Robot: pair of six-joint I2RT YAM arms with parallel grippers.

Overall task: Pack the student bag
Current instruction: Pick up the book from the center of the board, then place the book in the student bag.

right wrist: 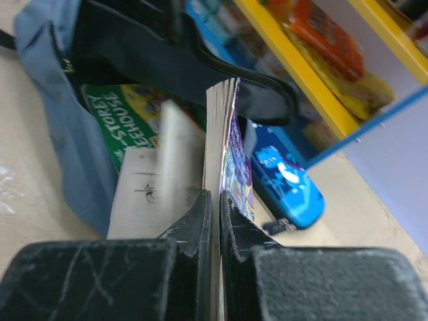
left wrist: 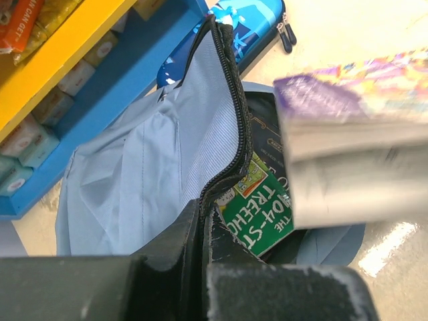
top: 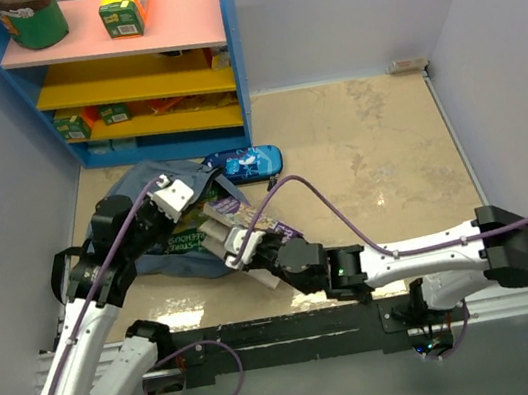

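Slate-blue student bag [top: 138, 184] lies unzipped at the table's [top: 377, 148] 9 o'clock, green book [left wrist: 257, 208] inside. The left gripper [left wrist: 204, 221] pinches its zipper edge; the right gripper [right wrist: 215, 200] clamps a purple book [right wrist: 234, 144] across the mouth. Pencil case [top: 246, 164] sits at the bag's 2 o'clock.

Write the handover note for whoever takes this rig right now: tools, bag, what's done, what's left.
Left tool: shut on the student bag at its zipper rim, holding the mouth up and open.
Right tool: shut on a purple-covered book, poised at the mouth, not yet inside.
Done: a green book lies inside the bag.
Left: lower the purple-covered book in and release. The blue pencil case lies on the table outside the bag, likely next.
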